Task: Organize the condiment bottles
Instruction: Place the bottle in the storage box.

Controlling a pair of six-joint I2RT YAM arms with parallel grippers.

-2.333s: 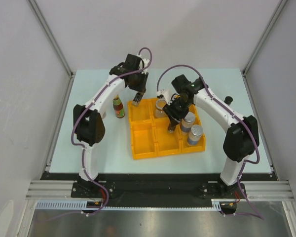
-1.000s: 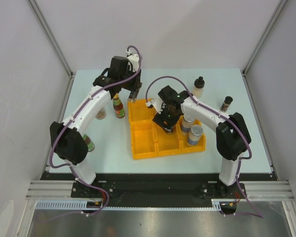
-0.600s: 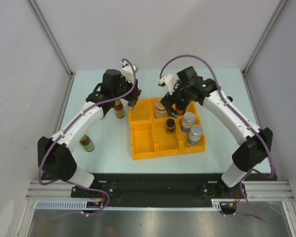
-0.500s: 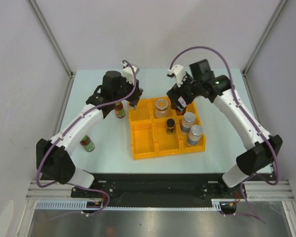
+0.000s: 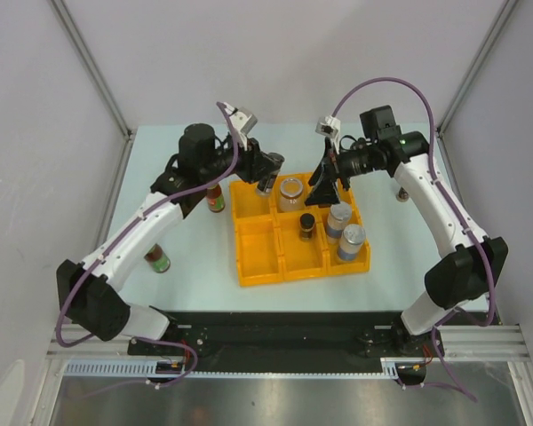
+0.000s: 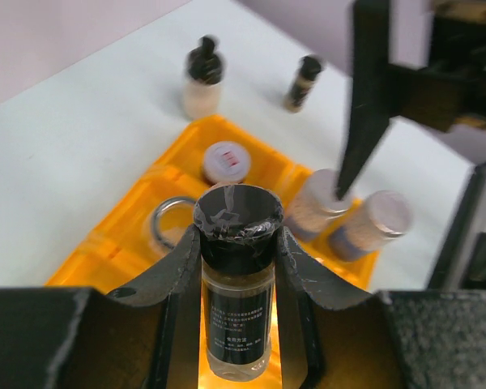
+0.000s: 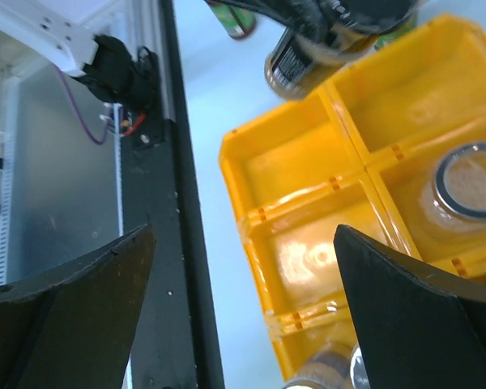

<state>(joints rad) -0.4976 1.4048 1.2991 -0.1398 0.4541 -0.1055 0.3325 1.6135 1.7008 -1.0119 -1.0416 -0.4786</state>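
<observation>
My left gripper (image 5: 267,174) (image 6: 236,243) is shut on a black-capped spice jar (image 6: 236,316) with a black label, held above the back-left part of the yellow tray (image 5: 242,271). My right gripper (image 5: 322,188) (image 7: 243,300) hangs open and empty over the tray's back right. In the tray stand a silver-lidded clear jar (image 5: 290,190) (image 7: 468,185), a small black-capped jar (image 5: 307,223), two blue-labelled shakers (image 5: 339,217) (image 5: 352,241) and a red-and-white-lidded jar (image 6: 225,162). A slim sauce bottle (image 5: 215,197) stands left of the tray. Another bottle (image 5: 157,258) lies further left.
Beyond the tray in the left wrist view stand a pale bottle with a black cap (image 6: 202,77) and a small dark spice jar (image 6: 304,79). The tray's front-left and back-left compartments show bare yellow floor. The black frame rail (image 7: 158,243) borders the table's near edge.
The right gripper opened, left the small black-capped jar in the tray's middle compartment, and rose. The left gripper swung right with its jar, over the tray.
</observation>
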